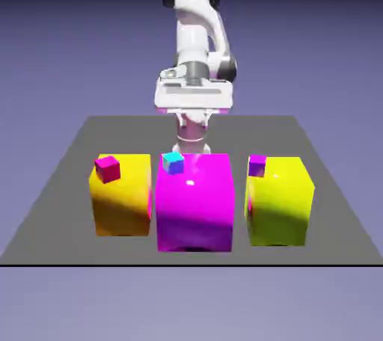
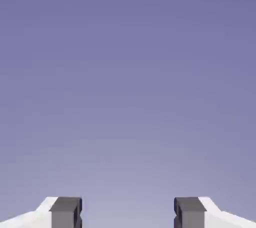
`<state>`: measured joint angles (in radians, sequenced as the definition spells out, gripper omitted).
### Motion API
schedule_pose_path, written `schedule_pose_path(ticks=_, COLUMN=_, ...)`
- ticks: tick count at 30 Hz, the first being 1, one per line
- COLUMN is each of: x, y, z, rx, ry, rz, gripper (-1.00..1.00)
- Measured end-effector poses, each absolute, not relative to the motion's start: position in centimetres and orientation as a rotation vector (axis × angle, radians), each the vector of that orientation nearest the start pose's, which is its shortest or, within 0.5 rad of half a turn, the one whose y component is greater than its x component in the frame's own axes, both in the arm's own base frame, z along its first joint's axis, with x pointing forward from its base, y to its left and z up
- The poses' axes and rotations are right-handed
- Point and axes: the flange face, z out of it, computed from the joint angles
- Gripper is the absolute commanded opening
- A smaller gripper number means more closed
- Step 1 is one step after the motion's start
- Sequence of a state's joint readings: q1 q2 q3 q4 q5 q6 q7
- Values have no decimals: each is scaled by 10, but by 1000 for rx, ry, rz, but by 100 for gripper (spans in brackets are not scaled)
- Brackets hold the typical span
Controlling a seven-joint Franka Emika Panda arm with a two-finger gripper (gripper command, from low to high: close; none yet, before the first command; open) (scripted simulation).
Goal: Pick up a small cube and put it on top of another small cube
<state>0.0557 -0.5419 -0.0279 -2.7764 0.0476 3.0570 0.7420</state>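
Magenta big block (image 1: 194, 201) sits low centre, a cyan cube (image 1: 173, 162) on it, and my tool (image 2: 128, 213) gapes empty against blue.

Glossy white arm (image 1: 196, 25) with dark grey joint bands and grey fingertips (image 2: 66, 212).

Fingers (image 2: 65, 213) cut off by hand view's bottom edge; only backdrop beyond them. Exterior view: arm's (image 1: 196, 40) base hidden behind big magenta block (image 1: 194, 205); fingers not discernible there. Bench's (image 1: 52, 212) middle partly hidden by blocks.
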Motion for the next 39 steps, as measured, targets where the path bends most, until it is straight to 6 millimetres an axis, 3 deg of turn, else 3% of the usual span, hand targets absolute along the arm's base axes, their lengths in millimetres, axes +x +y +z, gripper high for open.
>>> schedule_pose_path(ticks=2, x=415, y=14, z=475, rx=-2347, ry=986, rz=-1015, gripper=0)
schedule_pose_path(ticks=8, x=431, y=91, z=446, rx=-2560, ry=612, rz=-914, gripper=0)
schedule_pose_path(ticks=17, x=422, y=212, z=393, rx=-2784, ry=-37, rz=-788, gripper=0)
schedule_pose_path(ticks=25, x=370, y=317, z=333, rx=-2863, ry=-790, rz=-699, gripper=0)
schedule_pose_path(ticks=30, x=315, y=363, z=286, rx=-2810, ry=-1396, rz=-647, gripper=0)
schedule_pose_path(ticks=32, x=293, y=375, z=268, rx=-2757, ry=-1640, rz=-629, gripper=0)
schedule_pose_path(ticks=39, x=234, y=371, z=220, rx=-2494, ry=-2354, rz=-570, gripper=0)
